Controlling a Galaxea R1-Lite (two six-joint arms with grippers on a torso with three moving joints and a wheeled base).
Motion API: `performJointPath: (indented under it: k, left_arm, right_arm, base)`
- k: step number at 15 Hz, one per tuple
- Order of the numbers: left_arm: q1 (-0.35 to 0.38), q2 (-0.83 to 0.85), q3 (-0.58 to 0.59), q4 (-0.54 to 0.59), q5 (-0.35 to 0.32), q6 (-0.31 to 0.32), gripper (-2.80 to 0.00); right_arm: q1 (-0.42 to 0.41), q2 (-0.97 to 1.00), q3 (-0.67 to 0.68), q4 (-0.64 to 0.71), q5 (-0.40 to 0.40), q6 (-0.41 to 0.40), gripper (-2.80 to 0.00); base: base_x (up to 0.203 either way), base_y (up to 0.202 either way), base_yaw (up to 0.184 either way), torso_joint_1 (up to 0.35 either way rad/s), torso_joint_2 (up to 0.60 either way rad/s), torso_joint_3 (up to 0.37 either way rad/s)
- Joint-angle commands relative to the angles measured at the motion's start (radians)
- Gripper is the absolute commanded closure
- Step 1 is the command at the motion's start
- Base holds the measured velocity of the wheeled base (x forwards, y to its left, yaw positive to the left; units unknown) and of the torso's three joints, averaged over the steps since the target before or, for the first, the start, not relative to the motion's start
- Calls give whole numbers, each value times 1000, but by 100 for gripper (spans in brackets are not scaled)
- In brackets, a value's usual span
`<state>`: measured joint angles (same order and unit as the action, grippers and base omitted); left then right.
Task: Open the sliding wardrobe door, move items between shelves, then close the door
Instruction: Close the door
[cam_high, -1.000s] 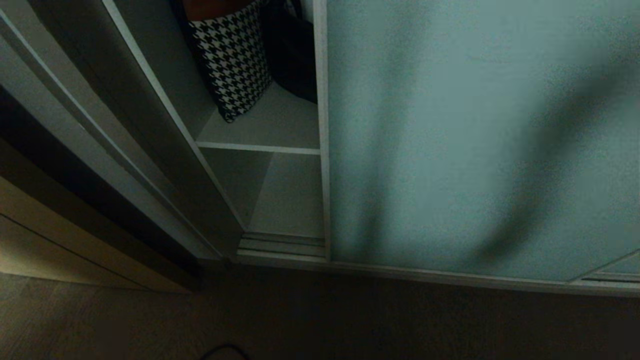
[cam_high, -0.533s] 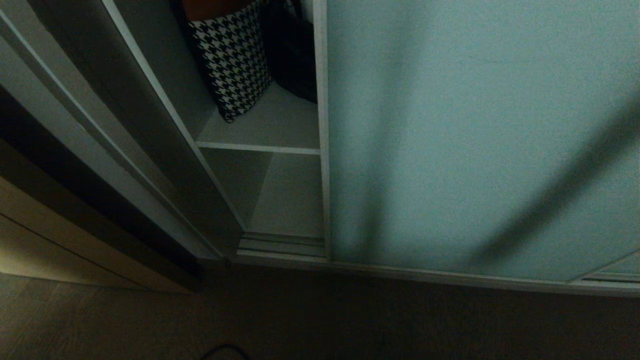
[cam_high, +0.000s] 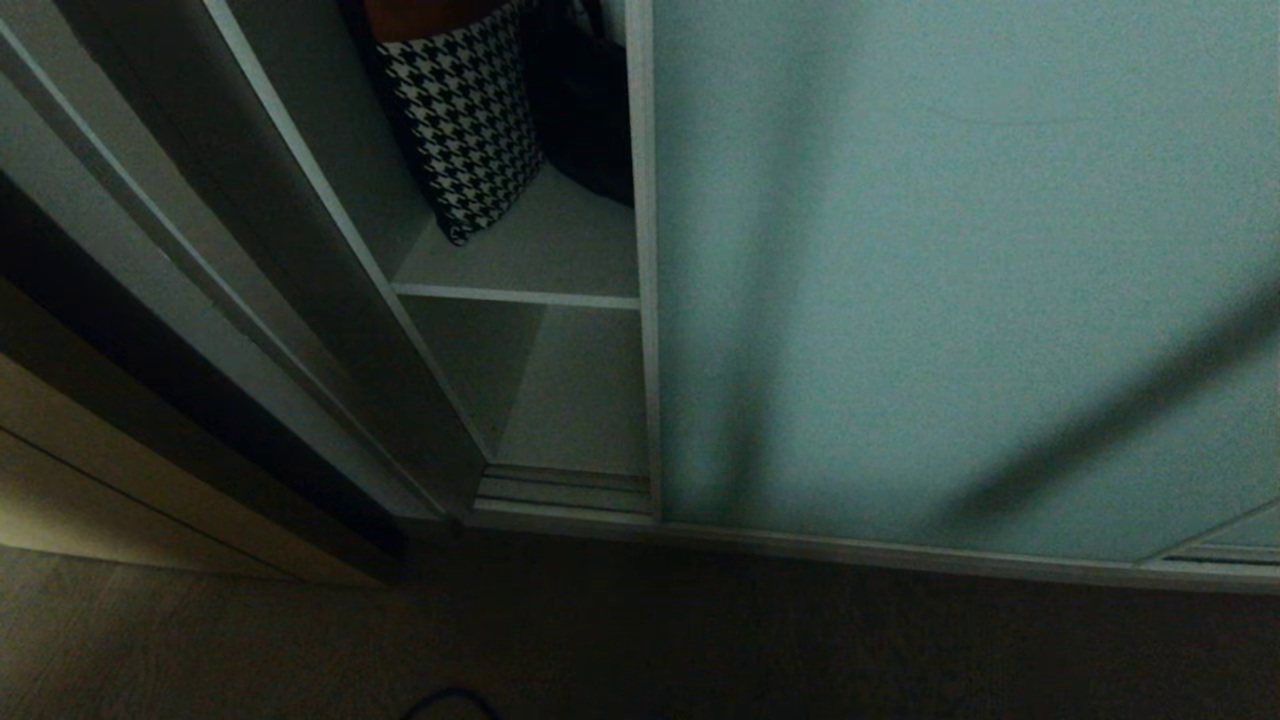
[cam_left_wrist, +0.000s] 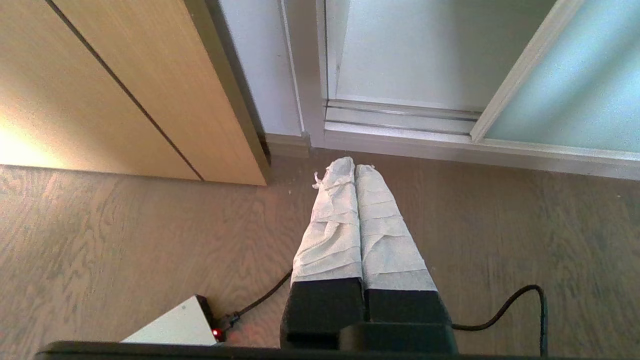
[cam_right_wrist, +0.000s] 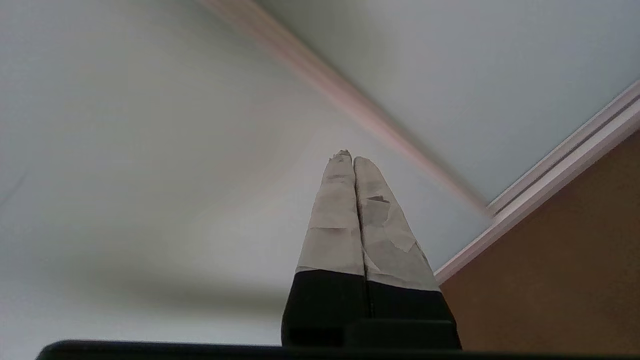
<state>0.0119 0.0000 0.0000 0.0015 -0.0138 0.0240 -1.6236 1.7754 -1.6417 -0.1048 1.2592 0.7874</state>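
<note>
Presently, the tall pale teal frosted sliding wardrobe door (cam_high: 950, 280) with its thin silver-grey metal frame covers most of the wardrobe front, leaving a narrow gap at its left edge. Through that gap, two flat pale grey-white shelves (cam_high: 530, 260) are visible; on the upper one stands a black-and-white houndstooth fabric bin (cam_high: 460, 130), and just to the right of the bin, partly hidden behind the door frame, sits a black fabric bag (cam_high: 585, 110). The left gripper (cam_left_wrist: 354, 167) hangs above the grey-brown wood-grain floor (cam_left_wrist: 125, 240), near the door's bottom track, with its tape-wrapped fingers pressed together and nothing between them. The right gripper (cam_right_wrist: 348, 157) points at the teal door panel, close to a frame rail; its taped fingers are likewise pressed together and hold nothing.
</note>
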Motion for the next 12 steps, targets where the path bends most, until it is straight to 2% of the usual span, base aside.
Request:
performJointPath:
  k: [1,4,10,12]
  left_arm:
    - [0,1,0,0,0,1,0]
    - [0,1,0,0,0,1,0]
    - [0,2,0,0,0,1,0]
    - [0,2,0,0,0,1,0]
  right_arm:
    - [-1,57,-5,3,52,6,0]
    - [7,71,21,-6,126,103,0]
    - [137,64,135,-15,144,98,0]
    - [167,79,134,-17,139,98,0]
  base:
    - [0,0,0,0,0,0]
    - [0,0,0,0,0,0]
    - [0,0,0,0,0,0]
    - [0,0,0,0,0,0]
